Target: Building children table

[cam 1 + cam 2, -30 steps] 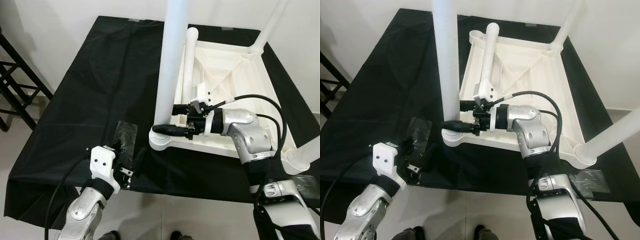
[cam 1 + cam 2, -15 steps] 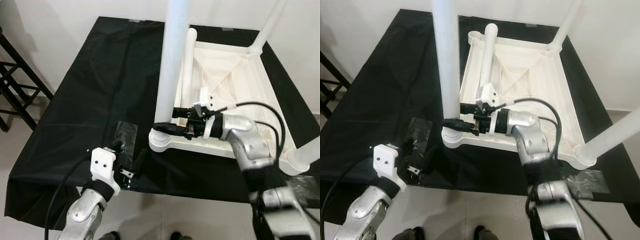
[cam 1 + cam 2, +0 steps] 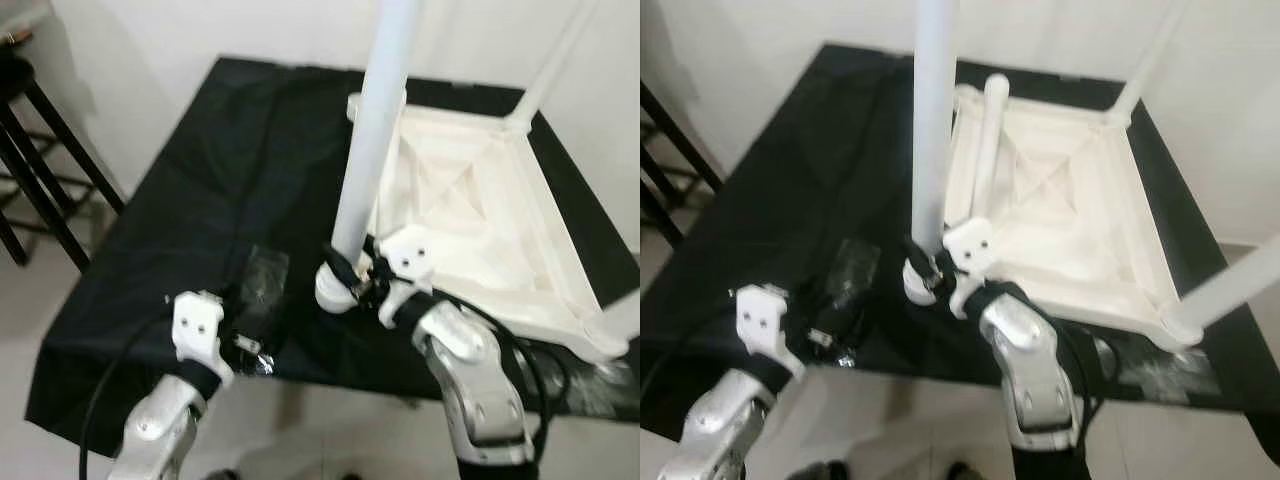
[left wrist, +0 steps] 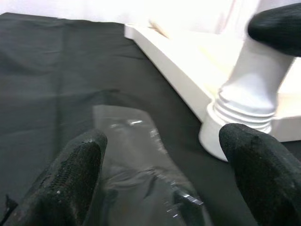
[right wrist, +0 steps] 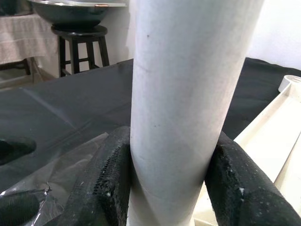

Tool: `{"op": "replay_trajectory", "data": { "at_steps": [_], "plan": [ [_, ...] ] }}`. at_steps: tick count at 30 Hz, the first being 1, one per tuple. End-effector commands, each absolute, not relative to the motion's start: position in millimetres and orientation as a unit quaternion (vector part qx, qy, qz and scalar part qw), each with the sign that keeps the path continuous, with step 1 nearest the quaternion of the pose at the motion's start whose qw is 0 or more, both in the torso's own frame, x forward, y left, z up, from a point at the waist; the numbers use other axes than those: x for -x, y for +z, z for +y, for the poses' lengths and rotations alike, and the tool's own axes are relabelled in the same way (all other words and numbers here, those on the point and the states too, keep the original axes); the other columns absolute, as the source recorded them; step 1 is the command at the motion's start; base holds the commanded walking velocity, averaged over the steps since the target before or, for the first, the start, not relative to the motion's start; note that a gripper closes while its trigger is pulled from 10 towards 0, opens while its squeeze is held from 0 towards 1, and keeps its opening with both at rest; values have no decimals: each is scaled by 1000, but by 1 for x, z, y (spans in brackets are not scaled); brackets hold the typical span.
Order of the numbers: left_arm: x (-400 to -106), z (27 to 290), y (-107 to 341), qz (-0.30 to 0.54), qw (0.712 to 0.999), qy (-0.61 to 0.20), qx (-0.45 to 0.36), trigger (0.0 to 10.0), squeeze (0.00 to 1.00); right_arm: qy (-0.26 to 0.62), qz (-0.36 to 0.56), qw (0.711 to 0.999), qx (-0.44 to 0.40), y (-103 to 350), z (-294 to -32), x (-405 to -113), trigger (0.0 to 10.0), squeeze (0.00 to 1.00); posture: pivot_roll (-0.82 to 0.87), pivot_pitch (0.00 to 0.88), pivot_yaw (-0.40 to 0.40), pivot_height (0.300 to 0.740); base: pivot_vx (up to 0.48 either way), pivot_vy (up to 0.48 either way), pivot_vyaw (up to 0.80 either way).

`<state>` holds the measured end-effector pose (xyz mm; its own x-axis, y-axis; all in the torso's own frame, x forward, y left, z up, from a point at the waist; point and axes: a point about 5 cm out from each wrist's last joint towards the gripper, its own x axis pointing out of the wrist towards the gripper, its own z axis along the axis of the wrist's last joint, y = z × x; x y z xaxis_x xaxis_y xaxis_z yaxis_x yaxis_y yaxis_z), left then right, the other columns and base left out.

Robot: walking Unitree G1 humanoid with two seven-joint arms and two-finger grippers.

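Tabletop [image 3: 470, 215] of white plastic lies upside down on a black cloth [image 3: 220, 170], with its ribbed underside facing up. Several legs stand up from its corners: the nearest leg [image 3: 370, 150] rises from the corner socket [image 3: 335, 290] closest to the robot, another one [image 3: 555, 55] stands at the far corner, and one more [image 3: 1230, 285] at the near right corner. One loose leg [image 3: 985, 140] lies on the upturned underside along its left rim.

The right gripper [image 5: 171, 188] is pressed on the nearest leg just above the socket; its two black fingers [image 5: 110, 174] touch the white tube on both sides (the wrist view shows this clearly). The left gripper [image 4: 164, 174] is spread wide and holds nothing. It hovers over a clear plastic bag [image 4: 136, 155] which lies flat on the cloth, just beside the socket.

The cloth covers a table, and a white wall is behind it. To the robot's left a dark stool [image 3: 40, 150] stands on a pale floor; a metal bowl [image 5: 77, 9] rests on a stool in the right wrist view.

The right arm [image 3: 470, 370] comes up from the near edge and bends to the left toward the leg. The left arm [image 3: 165, 420] reaches up from below, its white wrist block [image 3: 198, 325] at the near edge of the cloth.
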<state>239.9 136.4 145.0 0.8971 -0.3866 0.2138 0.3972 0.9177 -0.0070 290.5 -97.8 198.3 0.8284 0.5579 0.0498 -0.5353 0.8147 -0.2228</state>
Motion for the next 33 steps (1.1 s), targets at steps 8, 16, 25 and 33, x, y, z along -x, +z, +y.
{"op": "replay_trajectory", "data": {
  "at_steps": [8,16,25,33],
  "plan": [
    [-232,146,149,-84,969,-233,1,10000,0,359,-13,932,45,193,-109,-308,10000,1000,86,250,-82,740,0,0,0],
    [-218,170,158,-74,965,-243,-56,10000,0,622,8,776,99,207,-115,-315,10000,0,156,238,-95,740,0,0,0],
    [-208,180,161,-63,966,-240,-73,10000,0,652,4,752,96,221,-109,-345,0,0,184,231,-103,740,0,0,0],
    [-209,169,161,-65,963,-253,-64,10000,0,685,18,721,103,225,-115,-351,0,0,170,231,-100,740,0,0,0]
  ]
}}
